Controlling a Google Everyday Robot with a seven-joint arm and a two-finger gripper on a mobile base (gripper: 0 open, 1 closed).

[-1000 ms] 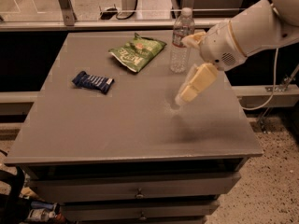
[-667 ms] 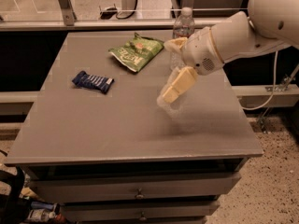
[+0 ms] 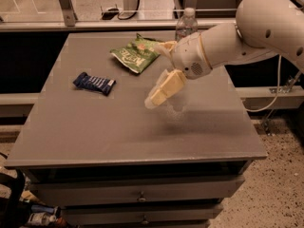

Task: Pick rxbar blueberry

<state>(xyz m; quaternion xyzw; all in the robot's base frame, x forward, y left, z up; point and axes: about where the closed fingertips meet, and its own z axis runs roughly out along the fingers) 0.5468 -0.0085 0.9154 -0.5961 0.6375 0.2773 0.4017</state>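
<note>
Aimed at the rxbar blueberry (image 3: 94, 82) to its left, the pincer (image 3: 153, 100) hovers empty over the surface (image 3: 118, 141), fully open.

rxbar blueberry (image 3: 94, 83): small, flat, dark-blue wrapper, lighter white-striped panel across the face, crimped ends. Lying flat on left half of table (image 3: 118, 141), long axis roughly left-right, right end slightly nearer the front edge. Not held. Gripper (image 3: 156, 98) over table centre, well apart, right of the bar.
</note>
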